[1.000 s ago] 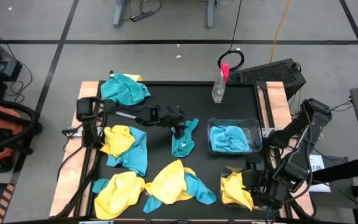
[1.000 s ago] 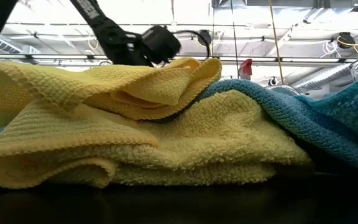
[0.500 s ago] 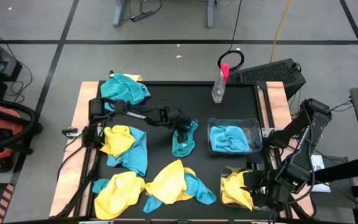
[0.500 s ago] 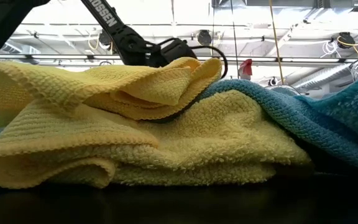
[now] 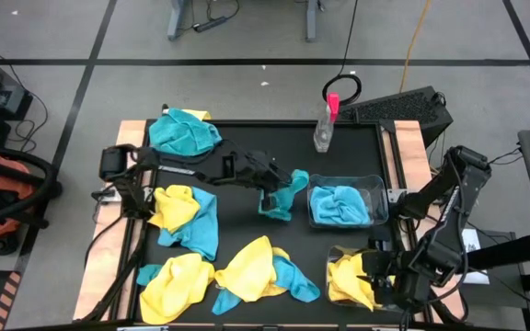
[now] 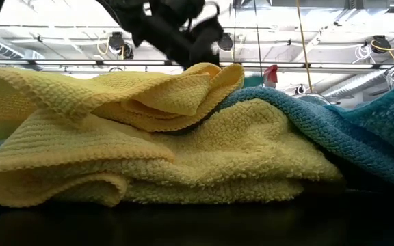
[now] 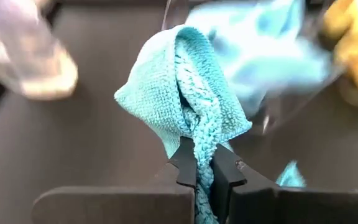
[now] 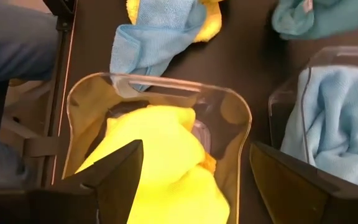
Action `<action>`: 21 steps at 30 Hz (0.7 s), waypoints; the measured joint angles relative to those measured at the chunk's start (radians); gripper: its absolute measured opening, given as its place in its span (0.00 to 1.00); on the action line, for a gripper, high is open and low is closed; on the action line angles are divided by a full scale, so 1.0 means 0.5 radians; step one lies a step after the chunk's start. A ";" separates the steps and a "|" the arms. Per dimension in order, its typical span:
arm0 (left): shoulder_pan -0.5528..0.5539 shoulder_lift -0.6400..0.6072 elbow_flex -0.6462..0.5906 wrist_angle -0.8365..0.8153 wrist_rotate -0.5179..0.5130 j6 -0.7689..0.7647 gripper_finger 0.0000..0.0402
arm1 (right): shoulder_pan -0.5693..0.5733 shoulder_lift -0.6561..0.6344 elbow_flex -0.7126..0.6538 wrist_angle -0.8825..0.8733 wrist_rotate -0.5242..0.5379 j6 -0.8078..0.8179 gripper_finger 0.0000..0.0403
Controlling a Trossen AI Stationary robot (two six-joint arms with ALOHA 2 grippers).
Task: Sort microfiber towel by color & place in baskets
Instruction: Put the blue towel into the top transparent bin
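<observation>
Teal towel (image 5: 282, 195) just beside basket (image 5: 376, 183)

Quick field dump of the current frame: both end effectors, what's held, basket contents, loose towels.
left end effector: shut on blue towel, lifted at table centre, beside the blue-filled basket
right end effector: open, over yellow-filled basket, holding nothing
basket with blue towel: right side of table, one blue towel inside
basket with yellow towel: near right corner, yellow towel inside
loose towels: blue towel at far left; mixed yellow and blue pile on left; more yellow and blue along the near edge
spray bottle: upright, far edge
</observation>
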 joint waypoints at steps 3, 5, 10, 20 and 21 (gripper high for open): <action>-0.039 -0.095 0.000 0.099 -0.034 0.040 0.02 | 0.044 0.000 0.000 -0.091 0.008 0.133 0.72; -0.062 -0.132 0.002 0.246 -0.069 0.085 0.02 | 0.083 0.001 -0.001 -0.152 0.040 0.239 0.71; -0.096 -0.168 0.019 0.534 -0.085 0.164 0.02 | 0.183 0.001 -0.001 -0.210 0.137 0.440 0.71; -0.097 -0.149 0.174 0.926 -0.089 0.302 0.02 | 0.300 0.110 -0.001 -0.215 0.255 0.621 0.71; -0.097 -0.151 0.179 0.974 -0.089 0.311 0.02 | 0.300 0.136 -0.001 -0.215 0.257 0.621 0.71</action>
